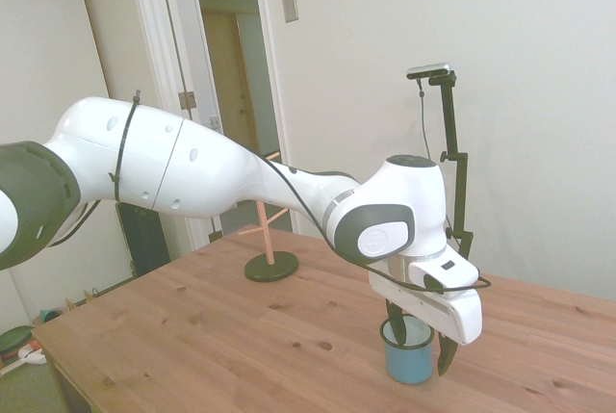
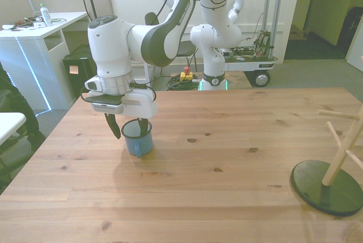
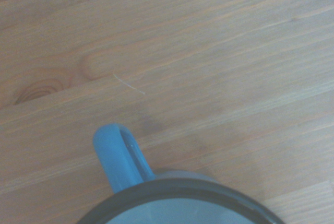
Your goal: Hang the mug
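Gripper (image 1: 422, 341) sits low over the mug (image 1: 408, 360) in the side view, wrist pointing straight down. You see its two dark fingers spread: one drops inside the mug's mouth, the other hangs outside the wall on the side away from the arm. So the fingers straddle one wall of the mug, not the whole body. They do not press that wall yet. The mug stands upright on the wooden table (image 1: 192, 336), its long axis vertical, directly below the hand. The mug rack (image 1: 270, 249), a wooden post with pegs on a dark round base, stands well apart, farther back on the table.

Front view: the gripper (image 2: 129, 127) shows the same straddle, one finger outside on the front view's left, the other down into the mug (image 2: 139, 140). The mug is light blue with a thin dark rim, resting flat on the table (image 2: 227, 169). The rack (image 2: 329, 178) is far off at the front view's right edge, so the carry will likely be a long traverse.

Wrist view: you get the dark rim and pale inside of the mug (image 3: 177, 203) close up and blurred, with its blue loop handle (image 3: 119, 156) sticking out sideways over the bare table (image 3: 209, 51). The handle looks free of the fingers, probably left open for a peg.
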Tool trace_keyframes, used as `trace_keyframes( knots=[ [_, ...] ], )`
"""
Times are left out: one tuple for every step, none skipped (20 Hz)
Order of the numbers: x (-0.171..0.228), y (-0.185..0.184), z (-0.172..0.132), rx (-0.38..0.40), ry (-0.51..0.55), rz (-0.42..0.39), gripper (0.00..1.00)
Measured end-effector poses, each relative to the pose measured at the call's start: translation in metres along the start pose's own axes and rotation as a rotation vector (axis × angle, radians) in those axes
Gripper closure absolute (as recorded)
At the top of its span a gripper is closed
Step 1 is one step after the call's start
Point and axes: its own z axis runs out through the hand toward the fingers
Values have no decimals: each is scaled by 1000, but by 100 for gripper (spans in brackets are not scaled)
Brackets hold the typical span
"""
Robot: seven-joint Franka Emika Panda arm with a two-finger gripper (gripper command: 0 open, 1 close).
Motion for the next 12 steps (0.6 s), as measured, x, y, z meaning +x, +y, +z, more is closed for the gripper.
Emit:
trace_keyframes(
  knots=[
    [0, 0, 1, 0, 1, 0, 100],
    [-1, 0, 3, 1, 3, 0, 100],
    [-1, 1, 4, 0, 2, 0, 100],
    [-2, 1, 5, -1, 1, 0, 100],
    [-2, 1, 6, -1, 1, 0, 100],
    [-2, 1, 6, -1, 1, 0, 100],
    [-2, 2, 6, -1, 1, 0, 100],
    [-2, 2, 6, -1, 2, 0, 100],
    [-2, 2, 6, 0, 3, 0, 100],
    [-2, 2, 7, 0, 5, 1, 100],
    [-2, 2, 7, 0, 6, 1, 100],
    [-2, 3, 7, 0, 6, 2, 100]
  ],
)
